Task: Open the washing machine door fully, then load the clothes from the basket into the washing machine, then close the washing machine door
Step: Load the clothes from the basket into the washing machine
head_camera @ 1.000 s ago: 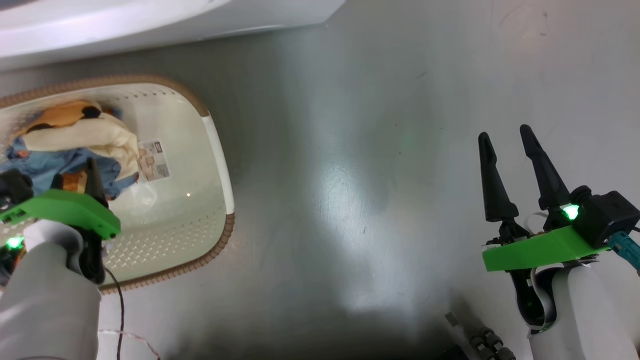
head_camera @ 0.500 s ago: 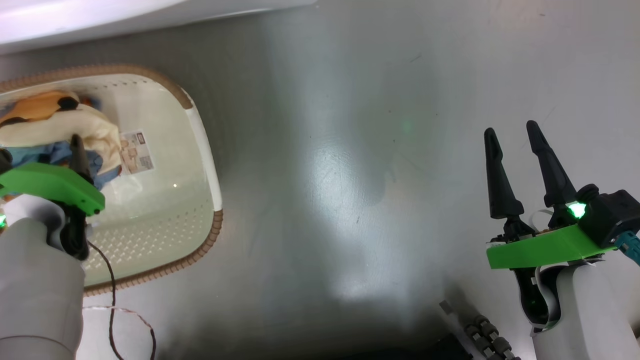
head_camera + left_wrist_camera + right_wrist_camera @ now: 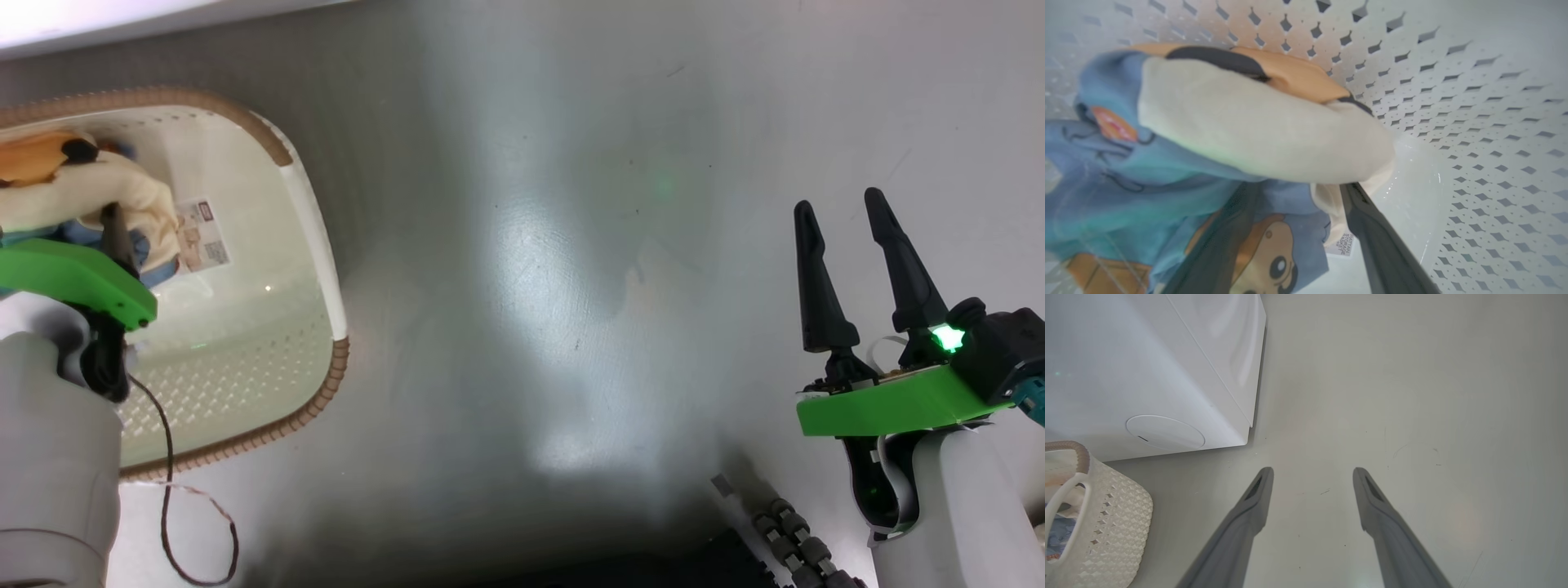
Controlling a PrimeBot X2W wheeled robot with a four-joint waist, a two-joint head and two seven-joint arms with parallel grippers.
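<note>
Your clothes, a light blue bear-printed fabric under a cream-white piece, lie heaped in the small cream-white perforated plastic basket. The left gripper has its jaws spread, with the cream fold's lower edge between the fingertips. You cannot tell whether they touch it, because the left finger is blurred. In the head view the frame edge cuts off the basket's left side. Count two garments, one basket and one big white washing machine. The right gripper hangs spread and empty over the grey floor.
</note>
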